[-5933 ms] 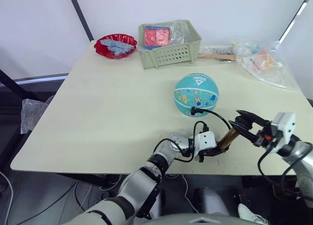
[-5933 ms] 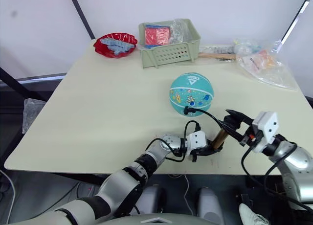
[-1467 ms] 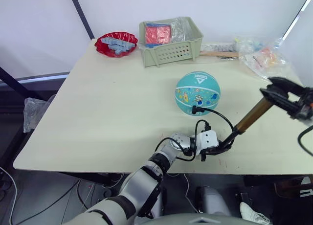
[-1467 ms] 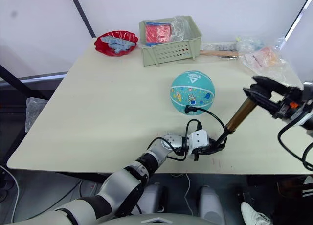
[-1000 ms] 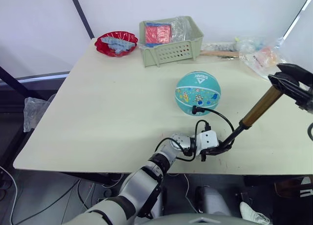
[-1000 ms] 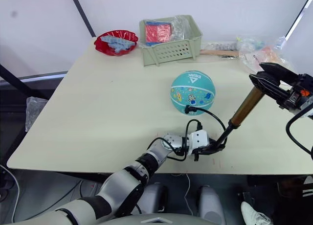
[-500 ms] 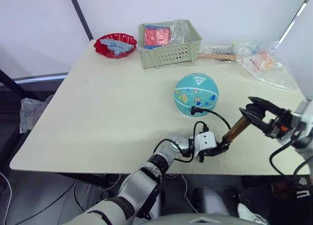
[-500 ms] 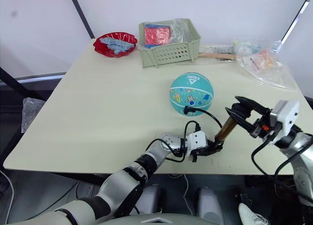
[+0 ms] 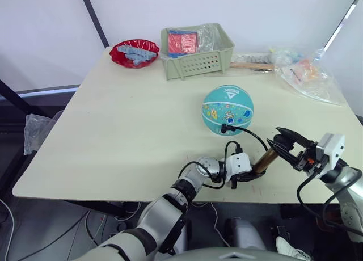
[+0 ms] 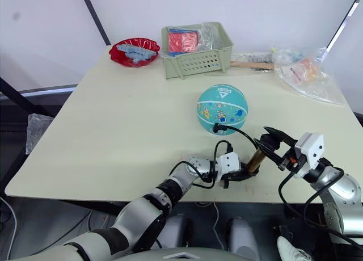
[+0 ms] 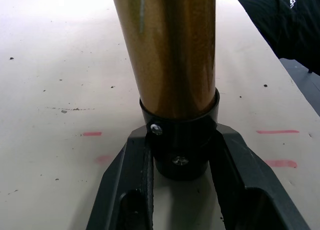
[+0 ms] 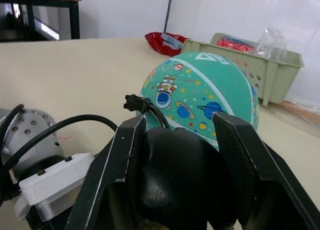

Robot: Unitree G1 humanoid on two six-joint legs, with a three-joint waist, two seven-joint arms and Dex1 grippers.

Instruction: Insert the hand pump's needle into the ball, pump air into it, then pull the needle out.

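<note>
The hand pump (image 9: 264,161) leans toward 2 o'clock; the left hand (image 9: 249,174) grips its bottom, the right hand (image 9: 282,142) its handle.

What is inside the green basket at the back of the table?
The green basket holds a red packet and crumpled clear plastic. Its walls hide whatever lies lower down.

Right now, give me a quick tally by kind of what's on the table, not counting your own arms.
Balls: 1, the ball
Pumps: 1, the hand pump
Baskets: 1, green basket
Bowls: 1, red bowl
Clear plastic bags: 1, plastic bag
Sticks: 1, wooden stick
Total: 6
</note>
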